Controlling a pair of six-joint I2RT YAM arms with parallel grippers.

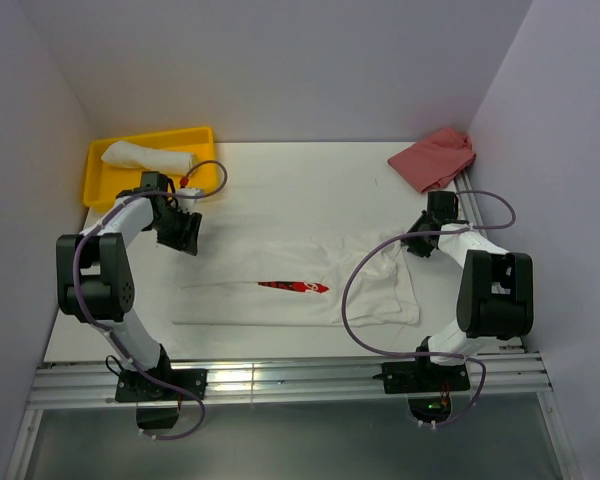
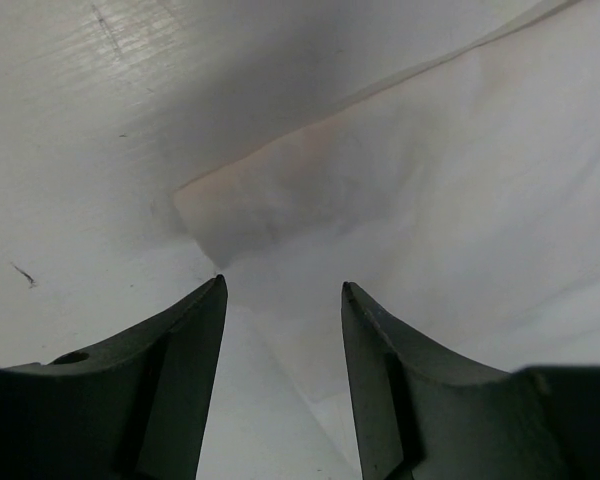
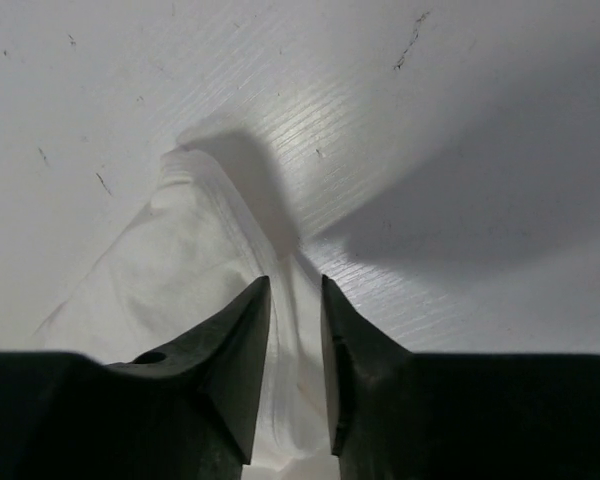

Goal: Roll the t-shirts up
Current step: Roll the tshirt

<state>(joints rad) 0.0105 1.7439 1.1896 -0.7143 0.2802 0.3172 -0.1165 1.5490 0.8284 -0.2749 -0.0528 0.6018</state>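
A white t-shirt (image 1: 280,262) with a small red print (image 1: 293,287) lies folded lengthwise across the middle of the table. My left gripper (image 1: 185,238) is at its far left corner. In the left wrist view this gripper (image 2: 283,285) is open, its jaws wide apart over the flat cloth (image 2: 460,180). My right gripper (image 1: 418,245) is at the shirt's far right corner. In the right wrist view it (image 3: 295,280) is partly open over a bunched fold of the shirt (image 3: 170,260), and the cloth shows between the fingers. A second white t-shirt (image 1: 145,157) lies rolled in the tray.
A yellow tray (image 1: 100,188) stands at the back left and holds the rolled shirt. A pinkish-red cloth (image 1: 435,157) lies crumpled at the back right by the wall. The right arm's purple cable (image 1: 350,300) loops over the shirt's right end.
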